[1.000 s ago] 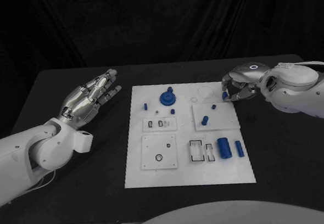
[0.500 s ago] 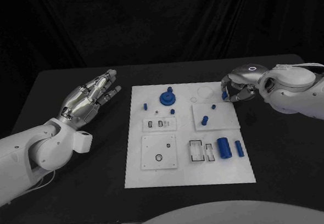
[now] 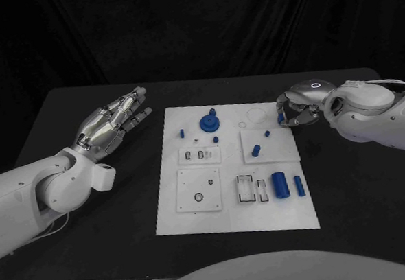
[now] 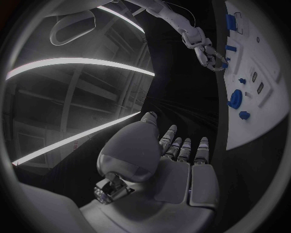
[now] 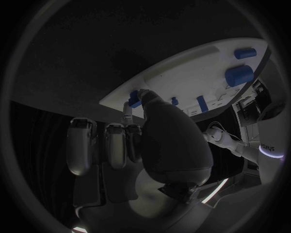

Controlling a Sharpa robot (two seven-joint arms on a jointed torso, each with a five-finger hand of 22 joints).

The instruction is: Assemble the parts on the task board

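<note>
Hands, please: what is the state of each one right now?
Left hand: open, fingers apart, holding nothing, beside the task board.
Right hand: pinching a small blue part at the board's far right edge.

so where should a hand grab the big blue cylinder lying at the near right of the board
Take the big blue cylinder across its round sides at mid-length, coming straight down from above. It lies flat on the task board with its long axis running toward the robot, and a slimmer blue pin lies close beside it, so keep the fingers narrow.
</note>
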